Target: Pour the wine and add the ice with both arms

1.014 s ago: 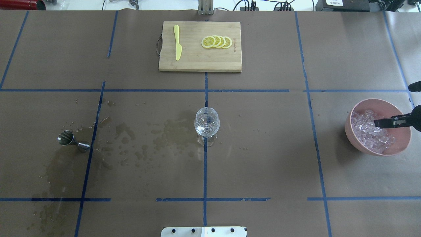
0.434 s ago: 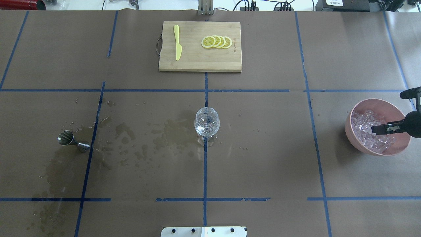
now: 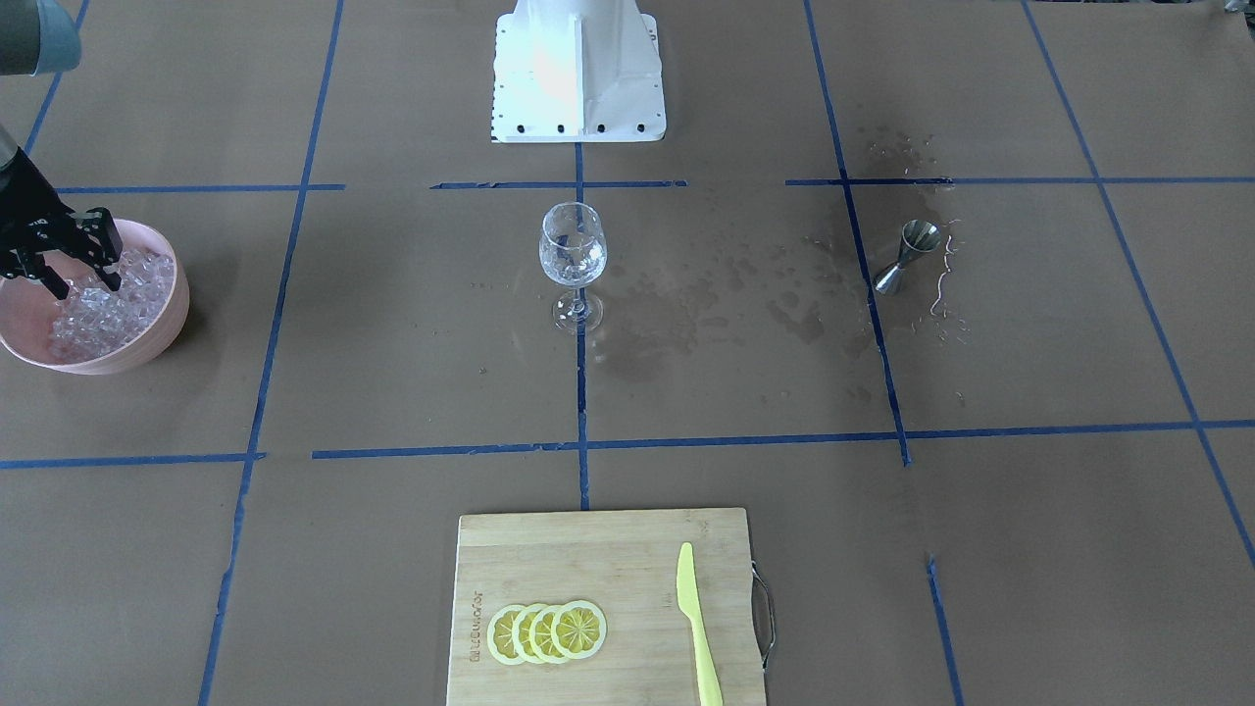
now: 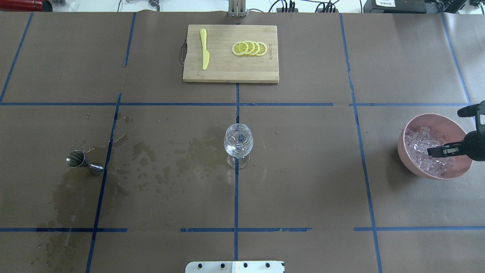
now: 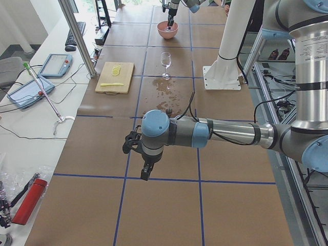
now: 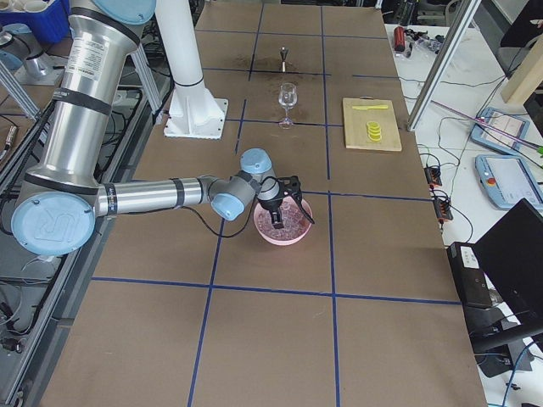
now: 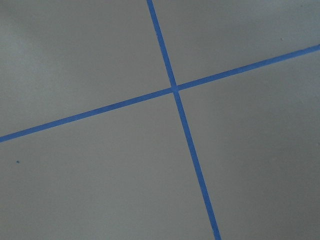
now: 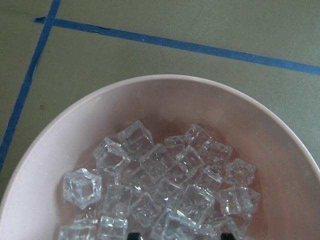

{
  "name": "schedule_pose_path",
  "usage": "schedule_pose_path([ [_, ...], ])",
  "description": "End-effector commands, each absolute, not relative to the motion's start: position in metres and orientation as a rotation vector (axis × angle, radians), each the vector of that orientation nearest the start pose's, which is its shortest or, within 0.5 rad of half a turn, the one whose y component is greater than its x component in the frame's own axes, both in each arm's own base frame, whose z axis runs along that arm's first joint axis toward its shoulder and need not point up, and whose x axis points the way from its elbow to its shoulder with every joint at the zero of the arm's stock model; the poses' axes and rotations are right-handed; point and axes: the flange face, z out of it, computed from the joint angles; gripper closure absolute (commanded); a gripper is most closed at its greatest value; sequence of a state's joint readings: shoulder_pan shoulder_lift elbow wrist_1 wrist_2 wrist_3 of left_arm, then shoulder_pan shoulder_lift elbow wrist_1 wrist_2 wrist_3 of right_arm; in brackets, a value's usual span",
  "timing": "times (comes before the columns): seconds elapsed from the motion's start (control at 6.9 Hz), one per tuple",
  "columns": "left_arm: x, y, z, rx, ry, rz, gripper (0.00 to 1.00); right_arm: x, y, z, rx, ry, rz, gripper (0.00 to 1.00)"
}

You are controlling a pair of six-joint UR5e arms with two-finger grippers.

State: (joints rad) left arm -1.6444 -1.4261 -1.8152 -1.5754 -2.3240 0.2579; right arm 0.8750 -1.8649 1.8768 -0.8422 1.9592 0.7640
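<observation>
A pink bowl (image 4: 401, 146) holds the ice (image 4: 420, 151), several clear cubes, at the table's right. My right gripper (image 4: 432, 151) is closing in the ice inside the bowl, cubes between its fingers. In the front view it (image 3: 86, 279) is down in the ice (image 3: 98, 309); the right wrist view shows the cubes (image 8: 165, 185) at its fingertips. A wine glass (image 4: 238, 142) stands upright at the table's middle. A steel jigger (image 4: 84, 162) lies at the left. My left gripper (image 5: 138, 154) shows only in the exterior left view, well above bare table; I cannot tell its state.
A wooden cutting board (image 4: 231, 72) with lemon slices (image 4: 250, 48) and a yellow knife (image 4: 204, 49) lies at the far middle. Wet stains (image 4: 189, 155) spread between jigger and glass. The white robot base (image 3: 578, 69) stands at the near edge.
My right gripper has shifted a little toward the robot's side over the bowl and reaches slightly further in. The glass, jigger and board have not moved.
</observation>
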Motion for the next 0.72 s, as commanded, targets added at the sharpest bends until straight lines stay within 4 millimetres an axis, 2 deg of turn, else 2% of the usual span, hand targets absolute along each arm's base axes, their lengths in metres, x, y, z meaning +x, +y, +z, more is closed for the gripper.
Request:
schedule_pose_path([
  [0.0, -0.0970, -0.4294, 0.6057, 0.224, 0.727, 0.216, 0.00, -0.1876, -0.3719, 0.5710, 0.291, -0.755, -0.080, 0.40],
  [0.43, -0.0970, -0.4294, 0.6057, 0.225, 0.727, 0.216, 0.00, -0.1885, -0.3722, 0.5705, 0.294, -0.754, -0.085, 0.41],
  [0.58, -0.0970, -0.4294, 0.6057, 0.225, 0.727, 0.216, 0.00, -0.1885, -0.3722, 0.5695, 0.297, -0.756, -0.087, 0.47],
])
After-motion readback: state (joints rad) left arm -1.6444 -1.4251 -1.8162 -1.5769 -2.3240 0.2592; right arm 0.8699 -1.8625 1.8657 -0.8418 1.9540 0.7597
